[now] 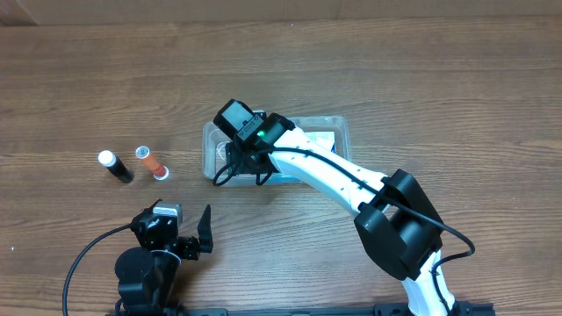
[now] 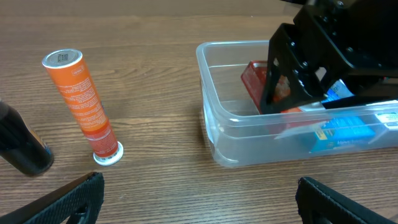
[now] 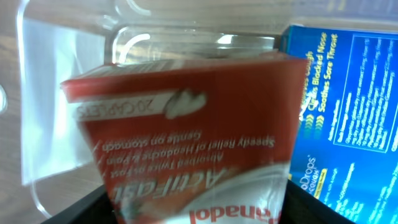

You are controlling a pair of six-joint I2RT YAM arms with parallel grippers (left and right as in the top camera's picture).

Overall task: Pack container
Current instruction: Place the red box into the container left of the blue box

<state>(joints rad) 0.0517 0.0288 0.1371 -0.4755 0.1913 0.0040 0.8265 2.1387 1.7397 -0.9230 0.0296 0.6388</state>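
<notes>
The clear plastic container [image 1: 342, 129] lies at the table's middle, and also shows in the left wrist view [image 2: 224, 134] and the right wrist view [image 3: 56, 118]. My right gripper [image 1: 237, 162] reaches into its left end, opening around a red medicine box [image 3: 193, 124]. The red box stands tilted inside the tub [image 2: 254, 79]. A blue cough-drop box [image 2: 342, 134] lies in the tub beside it [image 3: 348, 93]. My left gripper [image 2: 199, 199] [image 1: 198, 237] is open and empty, raised over the table in front of the tub.
An orange tube [image 1: 151, 162] with a white cap [image 2: 84, 102] lies left of the container. A black tube with a white cap [image 1: 115, 166] lies further left [image 2: 22, 146]. The right arm [image 1: 351, 180] stretches across the container's right front.
</notes>
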